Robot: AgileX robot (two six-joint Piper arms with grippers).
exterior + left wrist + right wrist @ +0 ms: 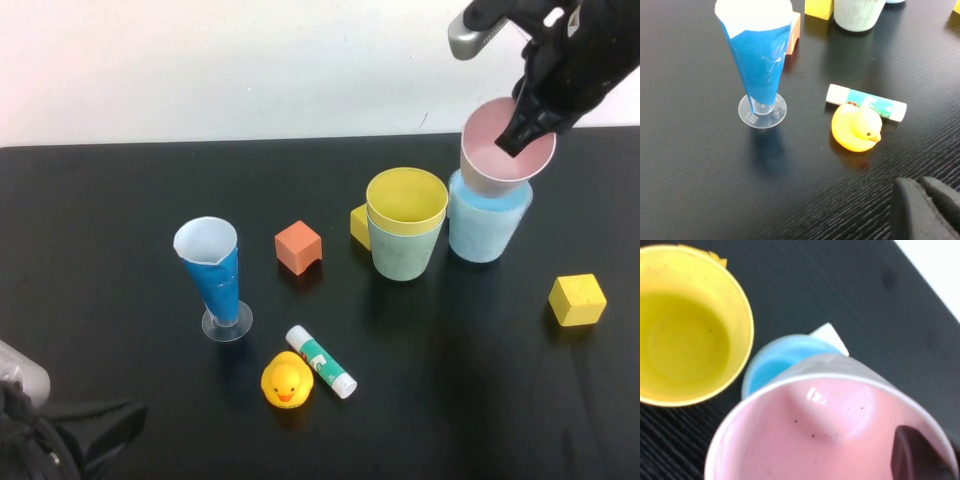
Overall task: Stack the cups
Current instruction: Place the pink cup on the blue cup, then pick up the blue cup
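Note:
My right gripper (532, 118) is shut on the far rim of the pink cup (497, 150), one finger inside it. It holds the cup tilted, its base just over or in the mouth of the light blue cup (487, 222). In the right wrist view the pink cup (805, 430) fills the view with the light blue cup (777, 365) behind it. The yellow cup (406, 197) sits nested in the green cup (402, 253), left of the blue one. My left gripper (95, 428) is parked low at the near left corner, its fingers together.
A tall narrow blue conical cup (214, 272) on a clear foot stands at the left. An orange block (298, 246), a small yellow block (360, 224), a yellow duck (286, 380), a glue stick (321, 361) and a yellow cube (577, 299) lie on the black table (100, 220).

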